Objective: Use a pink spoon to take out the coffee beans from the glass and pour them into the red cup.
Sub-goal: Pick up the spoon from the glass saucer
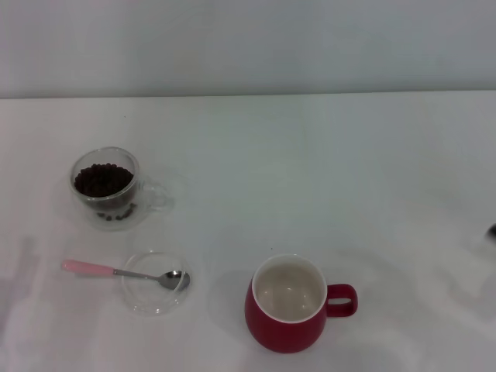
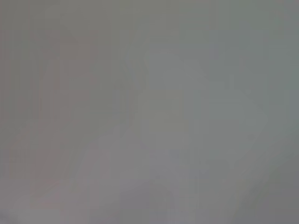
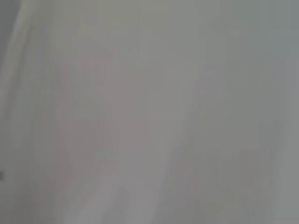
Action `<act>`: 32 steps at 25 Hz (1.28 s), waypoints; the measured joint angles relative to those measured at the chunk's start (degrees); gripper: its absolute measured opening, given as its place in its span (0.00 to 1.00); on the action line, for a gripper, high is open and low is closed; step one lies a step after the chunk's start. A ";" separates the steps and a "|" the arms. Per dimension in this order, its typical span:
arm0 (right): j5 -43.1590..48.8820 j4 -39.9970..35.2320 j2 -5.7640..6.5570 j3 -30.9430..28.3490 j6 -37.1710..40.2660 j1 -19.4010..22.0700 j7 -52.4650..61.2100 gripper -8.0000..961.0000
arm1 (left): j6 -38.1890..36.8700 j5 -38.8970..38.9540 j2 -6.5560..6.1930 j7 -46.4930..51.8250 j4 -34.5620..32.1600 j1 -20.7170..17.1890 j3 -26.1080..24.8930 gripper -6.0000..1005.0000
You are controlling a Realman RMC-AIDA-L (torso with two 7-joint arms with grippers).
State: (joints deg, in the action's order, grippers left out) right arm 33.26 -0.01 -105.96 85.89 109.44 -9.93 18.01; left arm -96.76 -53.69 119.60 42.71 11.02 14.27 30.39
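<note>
In the head view the glass (image 1: 108, 190) stands at the left of the white table, its clear handle to the right, filled with dark coffee beans (image 1: 102, 180). The pink spoon (image 1: 116, 272) lies nearer me, its pink handle to the left and its metal bowl resting in a shallow clear dish (image 1: 155, 294). The red cup (image 1: 288, 304) stands at the front centre, empty, cream inside, handle to the right. Neither gripper shows clearly; only a small dark bit (image 1: 491, 231) shows at the right edge. Both wrist views show only blank grey surface.
The white table (image 1: 310, 170) runs back to a pale wall. The shallow clear dish sits between the glass and the red cup.
</note>
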 joint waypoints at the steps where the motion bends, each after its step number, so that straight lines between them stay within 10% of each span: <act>1: -0.03 -0.16 0.09 -2.71 0.40 -0.23 -0.47 0.69 | 0.56 -0.40 0.00 5.61 0.61 0.09 1.29 0.76; 8: -0.05 -5.93 -2.08 -14.55 -3.50 -0.92 -5.16 0.69 | 7.34 -0.65 0.06 26.93 3.38 0.74 7.76 0.76; 18: 0.05 -12.23 -6.61 -21.08 -10.18 -1.39 -8.44 0.70 | 14.69 -0.93 0.19 31.57 5.21 0.91 8.02 0.76; 32: 0.05 -12.61 -7.95 -23.88 -9.80 -1.31 -9.36 0.69 | 20.67 -6.80 0.05 33.67 4.26 8.41 8.11 0.77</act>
State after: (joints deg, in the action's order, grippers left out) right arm 33.31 -12.63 -113.91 62.01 99.65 -11.23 8.65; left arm -76.09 -60.49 119.66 76.38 15.27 22.68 38.50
